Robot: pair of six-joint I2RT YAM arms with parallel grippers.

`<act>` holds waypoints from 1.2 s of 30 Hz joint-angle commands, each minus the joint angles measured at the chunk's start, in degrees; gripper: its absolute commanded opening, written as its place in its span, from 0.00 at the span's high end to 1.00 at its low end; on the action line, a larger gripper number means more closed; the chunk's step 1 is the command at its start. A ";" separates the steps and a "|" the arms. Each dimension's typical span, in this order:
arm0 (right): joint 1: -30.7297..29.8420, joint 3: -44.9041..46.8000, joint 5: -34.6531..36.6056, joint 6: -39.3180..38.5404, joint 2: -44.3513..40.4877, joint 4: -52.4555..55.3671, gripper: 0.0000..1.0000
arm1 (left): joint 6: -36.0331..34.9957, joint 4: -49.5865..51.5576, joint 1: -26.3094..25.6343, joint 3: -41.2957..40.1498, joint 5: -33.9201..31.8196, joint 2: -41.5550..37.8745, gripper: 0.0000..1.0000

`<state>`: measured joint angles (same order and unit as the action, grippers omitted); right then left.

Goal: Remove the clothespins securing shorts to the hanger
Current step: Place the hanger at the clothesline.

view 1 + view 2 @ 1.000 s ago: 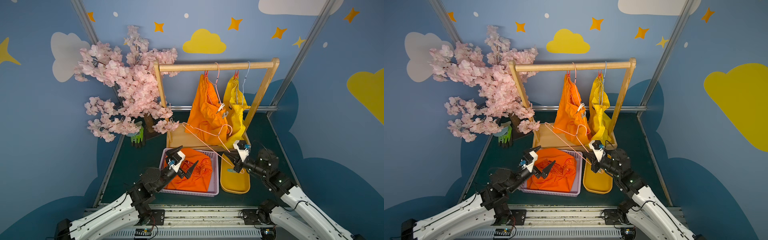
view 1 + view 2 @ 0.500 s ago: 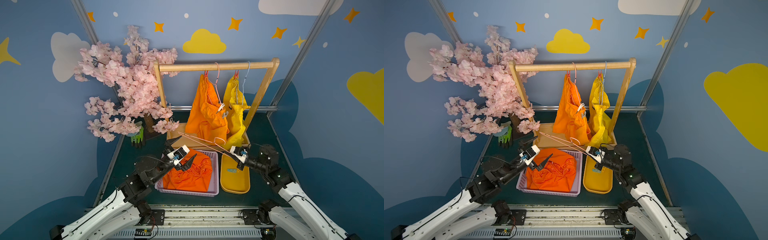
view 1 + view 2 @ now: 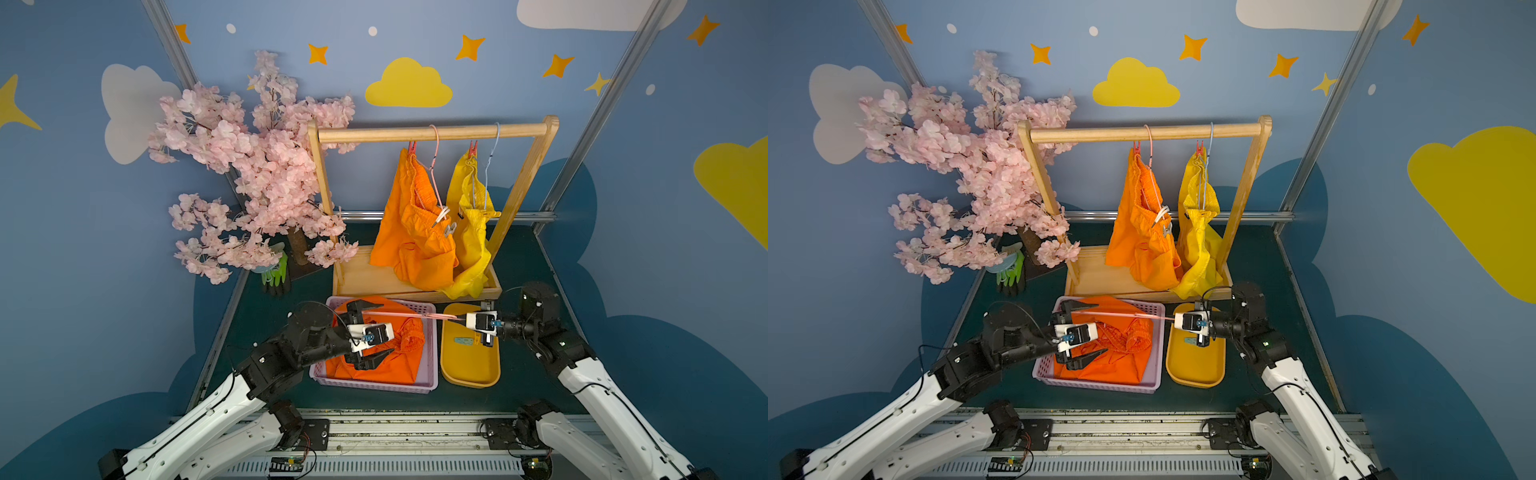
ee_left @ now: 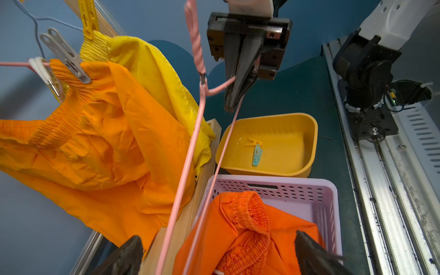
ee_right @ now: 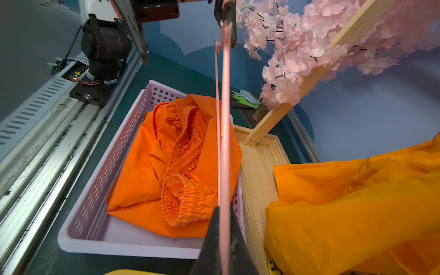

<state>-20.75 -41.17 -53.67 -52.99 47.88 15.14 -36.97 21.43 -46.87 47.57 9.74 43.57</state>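
My right gripper (image 3: 460, 319) (image 5: 223, 215) is shut on an empty pink hanger (image 3: 411, 316) (image 5: 225, 142), held level above the basket. My left gripper (image 3: 369, 333) (image 4: 216, 238) is open, its fingers on either side of the hanger's far end without touching it. One pair of orange shorts (image 3: 390, 361) lies in the basket. Orange shorts (image 3: 415, 237) and yellow shorts (image 3: 473, 237) hang on the rail, each with a red clothespin (image 3: 412, 146) on top. A grey clothespin (image 4: 64, 54) grips the orange waistband. Teal (image 4: 257, 154) and yellow clothespins lie in the tray.
A lilac basket (image 3: 430, 332) and a yellow tray (image 3: 469, 370) sit side by side in front of the wooden rack (image 3: 432, 133). A pink blossom tree (image 3: 257, 166) fills the back left, with green-and-black gloves (image 3: 276, 274) at its foot.
The pink hanger has come down from a tilted pose to level over the basket, carried by my right gripper. My left gripper has moved round the hanger's far end.
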 commanded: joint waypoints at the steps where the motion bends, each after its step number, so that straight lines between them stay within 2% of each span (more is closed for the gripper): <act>1: 0.10 -0.55 -4.16 -3.44 0.03 1.92 1.00 | -2.57 4.67 0.30 0.57 0.02 1.59 0.01; 6: 0.10 -1.20 -4.28 -6.05 0.14 4.59 1.00 | -2.72 6.08 0.29 0.23 0.24 3.09 0.04; 9: 0.10 -1.44 -5.62 -8.88 0.51 6.76 1.00 | -2.27 5.65 0.29 0.15 0.15 3.09 0.11; 14: 0.10 -1.72 -5.77 -10.01 0.90 7.97 1.00 | -2.31 6.75 0.29 0.31 0.22 2.92 0.42; 15: 0.10 -1.74 -5.61 -10.13 0.83 8.15 1.00 | -2.45 7.16 0.34 0.34 -0.02 2.98 0.54; 16: 0.10 -1.72 -5.41 -10.07 0.69 8.09 1.00 | -2.70 7.58 0.31 0.32 -0.07 3.01 0.76; 17: 0.10 -1.65 -5.26 -9.96 0.59 7.94 1.00 | -2.89 7.67 0.30 0.18 -0.44 3.01 0.93; 18: 0.10 -1.56 -5.22 -9.94 0.48 7.67 1.00 | -2.57 7.46 0.29 0.01 -0.83 2.92 0.97; 22: 0.10 -0.57 -5.36 -8.37 -0.22 5.37 1.00 | -0.97 6.11 0.35 -0.58 -0.72 2.12 0.97; 24: 0.09 0.42 -4.43 -5.97 -0.96 2.57 0.92 | 0.12 4.86 0.33 -1.07 -0.38 1.20 0.97; 25: 0.10 1.06 -3.90 -4.99 -1.55 1.19 0.82 | 0.70 3.91 0.28 -1.43 -0.69 0.50 0.97; 26: 0.10 1.55 -3.34 -3.90 -1.95 -0.05 0.48 | 1.27 3.03 0.25 -1.79 -1.04 -0.23 0.97; 27: 0.10 1.93 -2.39 -2.90 -2.51 -1.36 0.08 | 2.17 1.98 0.31 -2.12 -1.63 -1.10 0.97; 32: 0.10 4.20 8.93 7.92 -7.25 -12.14 0.08 | 5.17 -1.87 0.29 -3.56 -3.85 -5.24 0.97; 33: 0.10 4.54 13.15 12.04 -9.04 -15.79 0.07 | 5.41 -2.46 0.29 -3.88 -4.54 -6.02 0.97; 36: 0.10 5.89 31.19 33.25 -14.16 -28.24 0.08 | 6.09 -4.92 0.29 -5.02 -8.00 -7.57 0.97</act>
<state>-20.78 -35.90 -39.31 -39.42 36.97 0.97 -33.01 21.23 -46.83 43.29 4.84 37.26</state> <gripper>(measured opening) 0.925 0.052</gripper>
